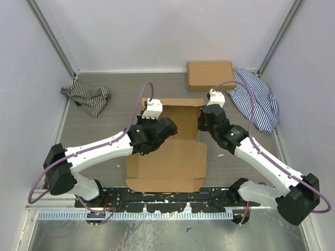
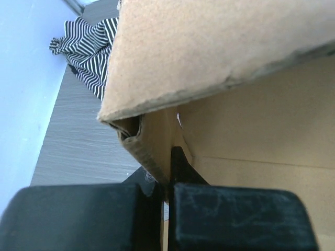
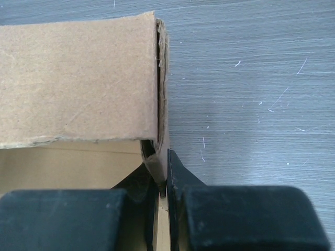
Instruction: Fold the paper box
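Stretching lengthwise away from the arms, the paper box point(image 1: 172, 157) has far corners pinched by left gripper point(image 2: 168, 162) and right gripper point(image 3: 163, 167).

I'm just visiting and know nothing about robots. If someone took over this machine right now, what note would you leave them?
Grippers: left gripper has its jaws shut on the paper box at its far left corner; right gripper, jaws shut on the far right corner.
Where: box mid-table between the arms; ready-made box and striped cloths lie further back.
Done: far wall and corner flaps raised.
Left: near panel lies flat; likely fold it over and tuck.
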You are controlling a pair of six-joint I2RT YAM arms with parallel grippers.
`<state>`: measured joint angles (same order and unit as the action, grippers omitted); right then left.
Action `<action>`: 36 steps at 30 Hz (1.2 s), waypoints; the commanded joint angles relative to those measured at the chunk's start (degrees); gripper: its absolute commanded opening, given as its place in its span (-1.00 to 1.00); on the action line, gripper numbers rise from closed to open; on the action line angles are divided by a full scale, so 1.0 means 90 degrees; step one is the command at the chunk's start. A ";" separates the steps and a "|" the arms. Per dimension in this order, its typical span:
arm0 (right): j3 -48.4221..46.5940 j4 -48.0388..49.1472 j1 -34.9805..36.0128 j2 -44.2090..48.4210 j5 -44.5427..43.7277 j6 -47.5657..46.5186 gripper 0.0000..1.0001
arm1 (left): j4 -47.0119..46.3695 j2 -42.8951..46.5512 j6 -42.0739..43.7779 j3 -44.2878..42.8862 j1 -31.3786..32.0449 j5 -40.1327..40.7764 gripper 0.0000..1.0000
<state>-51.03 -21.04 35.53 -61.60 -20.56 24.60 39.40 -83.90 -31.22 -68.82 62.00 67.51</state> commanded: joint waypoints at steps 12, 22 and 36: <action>-0.0647 0.0278 0.0199 -0.0273 -0.0199 0.0536 -0.98 | 0.2470 -0.0518 -0.1704 -0.0762 0.0045 0.0375 -0.70; -0.1037 0.0045 0.0194 -0.0800 -0.0465 0.0802 -0.98 | 0.2586 -0.0008 -0.1961 -0.0620 0.0045 -0.0197 0.00; -0.2050 -0.0872 0.0141 -0.2460 0.0799 0.1312 -0.95 | 0.2183 0.2385 -0.1155 -0.0451 -0.0117 -0.1721 0.18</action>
<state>-65.36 -27.68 36.88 -81.82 -19.81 33.23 58.85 -64.71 -43.99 -73.19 62.06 55.66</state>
